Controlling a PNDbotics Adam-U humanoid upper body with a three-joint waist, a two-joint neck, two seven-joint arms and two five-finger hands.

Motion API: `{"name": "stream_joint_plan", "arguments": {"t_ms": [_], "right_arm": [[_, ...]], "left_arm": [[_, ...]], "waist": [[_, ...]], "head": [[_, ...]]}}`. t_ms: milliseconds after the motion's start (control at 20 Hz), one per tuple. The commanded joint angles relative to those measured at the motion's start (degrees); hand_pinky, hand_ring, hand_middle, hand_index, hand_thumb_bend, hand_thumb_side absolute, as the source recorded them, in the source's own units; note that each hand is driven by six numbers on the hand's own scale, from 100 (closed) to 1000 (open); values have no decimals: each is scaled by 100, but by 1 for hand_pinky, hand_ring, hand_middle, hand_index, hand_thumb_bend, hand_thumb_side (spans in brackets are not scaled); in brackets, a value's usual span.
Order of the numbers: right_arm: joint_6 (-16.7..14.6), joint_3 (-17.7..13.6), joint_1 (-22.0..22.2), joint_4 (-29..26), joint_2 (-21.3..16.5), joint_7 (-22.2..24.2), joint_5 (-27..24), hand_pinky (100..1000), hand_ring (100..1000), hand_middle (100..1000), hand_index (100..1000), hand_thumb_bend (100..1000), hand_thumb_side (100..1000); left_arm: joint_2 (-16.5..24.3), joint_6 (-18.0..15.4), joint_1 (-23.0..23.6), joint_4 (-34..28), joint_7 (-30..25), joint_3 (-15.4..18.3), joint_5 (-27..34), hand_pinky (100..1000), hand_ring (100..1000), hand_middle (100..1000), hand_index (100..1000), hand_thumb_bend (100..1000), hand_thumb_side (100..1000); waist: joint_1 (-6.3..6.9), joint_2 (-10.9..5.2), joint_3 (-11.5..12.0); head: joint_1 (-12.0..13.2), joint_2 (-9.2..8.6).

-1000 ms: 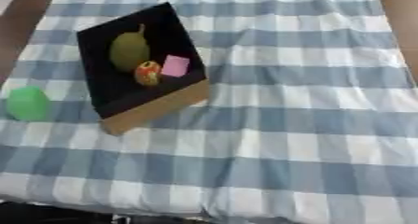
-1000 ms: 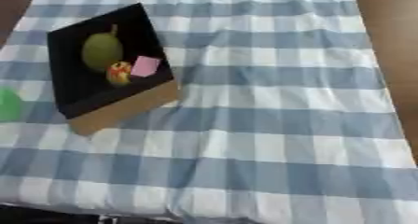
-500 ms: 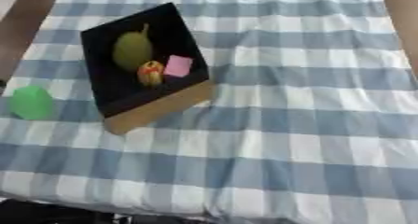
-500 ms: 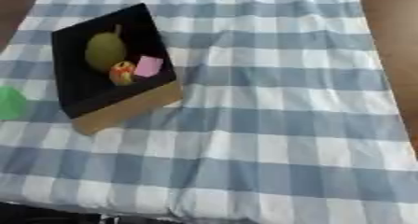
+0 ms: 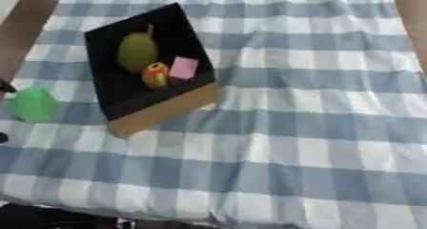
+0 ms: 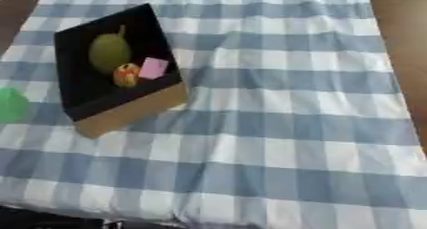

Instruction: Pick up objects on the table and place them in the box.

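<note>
The box (image 5: 125, 87), black inside with tan cardboard walls, sits on the left half of the worktop (image 5: 317, 128), turned askew so that one corner points toward the far edge and its long tan side faces the near edge. Three things lie inside it: a yellow-green pear-shaped fruit (image 5: 136, 53) with a short stem toward the far end, a small round orange-and-red fruit (image 5: 155, 75) just nearer than it and touching or almost touching it, and a flat pink block (image 5: 183, 67) just beside the orange fruit on the side toward the worktop's middle. Outside the box, near the left edge of the worktop and a little apart from the box's left wall, a bright green object (image 5: 34, 105) with a rounded, blocky shape rests on the cloth; what it is cannot be told. A blue-and-white checked cloth (image 6: 292, 142) covers the whole worktop, with soft wrinkles running across its middle and right part, and hangs over the near edge. Brown floor shows along the left and right sides. The left hand is released; the right hand cannot be made out in either view, so whether it is released or clenched cannot be told.
</note>
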Motion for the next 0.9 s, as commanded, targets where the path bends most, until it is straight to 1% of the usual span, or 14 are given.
{"name": "stream_joint_plan", "arguments": {"t_ms": [50, 350, 500, 700, 900], "right_arm": [[21, -70, -82, -85, -84, 0, -36, 844, 796, 738, 838, 100, 448], [33, -79, -69, -85, -73, -1, -46, 844, 795, 737, 838, 100, 451], [44, -70, -68, -85, -71, 4, -54, 845, 795, 737, 838, 100, 454], [54, -64, -52, -85, -69, 18, -59, 845, 795, 736, 838, 100, 458], [70, -62, -45, -85, -62, 20, -67, 845, 795, 736, 838, 100, 463]], "left_arm": [[154, -31, -70, -20, -9, 46, 73, 945, 904, 833, 890, 562, 100], [128, -1, -96, -172, 62, 96, 57, 945, 905, 837, 894, 572, 102], [110, 45, -158, -243, 112, 132, 20, 945, 905, 838, 897, 578, 119], [78, 89, -258, -331, 174, 171, -43, 944, 905, 839, 897, 585, 133], [46, 66, -362, -362, 156, 133, -80, 944, 906, 840, 897, 586, 134]], "waist": [[-62, -78, 3], [-45, -100, 3], [-37, -113, 2], [-37, -119, -3], [-32, -115, -8]], "head": [[67, -46], [224, -134], [290, -165], [271, -174], [262, -160]]}}
